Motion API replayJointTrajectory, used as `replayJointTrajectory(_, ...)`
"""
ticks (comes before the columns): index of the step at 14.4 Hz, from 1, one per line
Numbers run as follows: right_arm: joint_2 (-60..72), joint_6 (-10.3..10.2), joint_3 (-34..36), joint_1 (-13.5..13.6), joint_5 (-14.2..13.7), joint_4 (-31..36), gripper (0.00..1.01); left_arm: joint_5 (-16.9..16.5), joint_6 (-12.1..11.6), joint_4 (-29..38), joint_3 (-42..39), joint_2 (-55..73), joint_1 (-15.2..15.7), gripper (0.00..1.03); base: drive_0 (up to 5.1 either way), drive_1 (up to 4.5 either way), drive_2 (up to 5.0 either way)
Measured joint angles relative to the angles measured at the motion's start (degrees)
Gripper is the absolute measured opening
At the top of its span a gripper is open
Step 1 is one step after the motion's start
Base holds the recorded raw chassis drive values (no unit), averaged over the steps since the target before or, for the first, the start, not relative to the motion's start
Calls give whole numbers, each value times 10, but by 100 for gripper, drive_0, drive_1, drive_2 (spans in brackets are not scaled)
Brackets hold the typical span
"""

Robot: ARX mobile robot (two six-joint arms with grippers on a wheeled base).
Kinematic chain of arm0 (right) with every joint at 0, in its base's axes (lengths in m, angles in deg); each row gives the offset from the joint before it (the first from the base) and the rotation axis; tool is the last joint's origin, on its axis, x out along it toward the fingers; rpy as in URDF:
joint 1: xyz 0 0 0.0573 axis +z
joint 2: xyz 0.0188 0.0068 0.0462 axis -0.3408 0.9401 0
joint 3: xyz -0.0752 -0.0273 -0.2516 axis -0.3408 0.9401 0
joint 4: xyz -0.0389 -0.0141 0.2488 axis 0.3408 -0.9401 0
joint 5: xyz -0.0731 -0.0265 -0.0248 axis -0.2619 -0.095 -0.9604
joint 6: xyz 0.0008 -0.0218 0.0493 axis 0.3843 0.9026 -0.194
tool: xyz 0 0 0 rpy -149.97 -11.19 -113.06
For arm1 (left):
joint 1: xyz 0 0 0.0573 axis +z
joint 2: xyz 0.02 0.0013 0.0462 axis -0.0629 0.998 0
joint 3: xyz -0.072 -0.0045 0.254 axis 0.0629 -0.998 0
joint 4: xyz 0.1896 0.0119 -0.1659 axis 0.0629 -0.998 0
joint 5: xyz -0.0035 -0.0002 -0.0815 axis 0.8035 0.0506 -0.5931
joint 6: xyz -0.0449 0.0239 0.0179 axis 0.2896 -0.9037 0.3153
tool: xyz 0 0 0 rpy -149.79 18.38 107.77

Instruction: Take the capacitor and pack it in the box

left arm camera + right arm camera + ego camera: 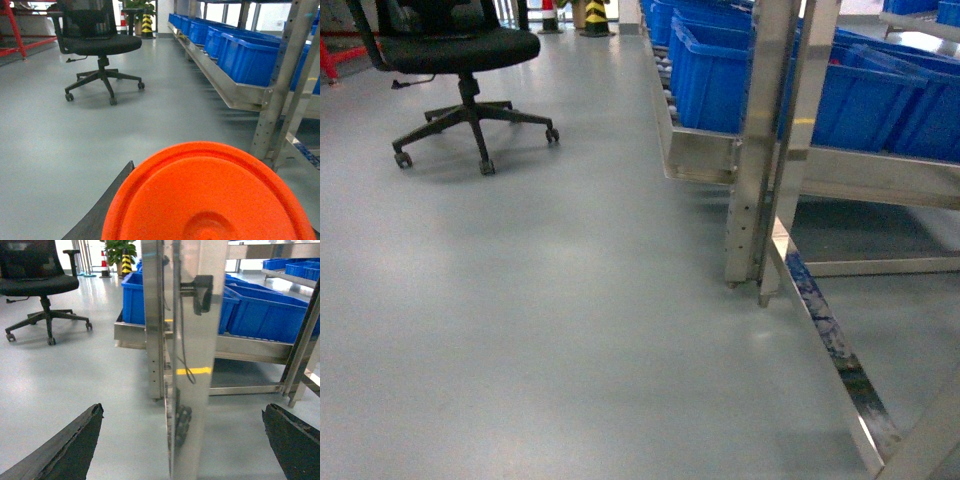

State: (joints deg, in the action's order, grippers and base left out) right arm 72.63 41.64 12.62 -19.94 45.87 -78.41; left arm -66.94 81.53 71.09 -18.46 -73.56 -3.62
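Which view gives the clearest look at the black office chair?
The left wrist view: the office chair shows seat, backrest, column and wheeled base. The head view cuts off the backrest at the top edge. The right wrist view crops its left side at the frame edge.

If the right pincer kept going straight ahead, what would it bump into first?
Most likely the shiny metal rack post. It stands dead centre between the right pincer's two open fingers, closer than the blue bins behind it. How much gap is left before contact is hard to judge.
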Motion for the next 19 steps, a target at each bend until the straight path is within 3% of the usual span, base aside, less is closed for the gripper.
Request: replayJointTrajectory(19,0,0,0,0,0,-1,98,0,0,1,0,0,0,44,-503,242,242)
